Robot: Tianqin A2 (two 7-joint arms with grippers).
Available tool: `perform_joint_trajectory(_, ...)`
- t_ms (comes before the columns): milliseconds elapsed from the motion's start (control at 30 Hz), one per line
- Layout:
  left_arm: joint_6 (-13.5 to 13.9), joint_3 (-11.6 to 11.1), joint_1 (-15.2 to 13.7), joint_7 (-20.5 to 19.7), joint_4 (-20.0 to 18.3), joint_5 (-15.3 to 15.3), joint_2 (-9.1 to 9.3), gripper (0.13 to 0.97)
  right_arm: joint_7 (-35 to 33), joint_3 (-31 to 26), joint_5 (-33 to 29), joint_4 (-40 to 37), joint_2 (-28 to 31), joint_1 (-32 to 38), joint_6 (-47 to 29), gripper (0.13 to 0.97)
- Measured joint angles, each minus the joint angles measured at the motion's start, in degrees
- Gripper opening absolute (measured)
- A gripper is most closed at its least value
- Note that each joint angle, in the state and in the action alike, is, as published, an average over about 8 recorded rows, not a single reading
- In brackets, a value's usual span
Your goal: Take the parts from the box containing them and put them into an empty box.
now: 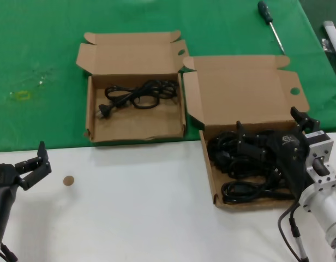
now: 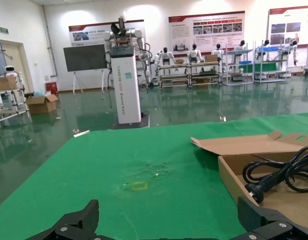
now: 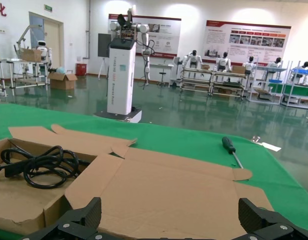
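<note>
At about eight o'clock in the head view we see the left gripper hanging over the white tabletop, its fingers spread wide with nothing between them. A small brown disc lies on the white surface just beside it, toward three o'clock.

Toward eleven o'clock, on the green cloth, sits the smaller box with its short lid flap folded back. It is not bare: one bundle of black cord lies inside, its plug end pointing to nine o'clock. Our left wrist view shows the same cord in the same box.

Touching that box at its three o'clock side is the larger box, its big lid flap with the round hole folded open. A heap of black cords fills its tray. The right gripper hangs low over this heap at about four o'clock, fingers spread wide in the right wrist view; whether the tips touch the cords we cannot quite tell.

A dark-blue-handled screwdriver lies on the cloth at one o'clock, well apart from both boxes.
</note>
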Motion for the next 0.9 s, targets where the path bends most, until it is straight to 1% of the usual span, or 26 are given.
perform_joint_trajectory(900, 0.0, 0.0, 0.0, 0.0, 0.0, 0.0, 0.0, 0.966, 0.0, 0.0, 0.0, 0.0, 0.0, 0.0, 0.0, 0.966)
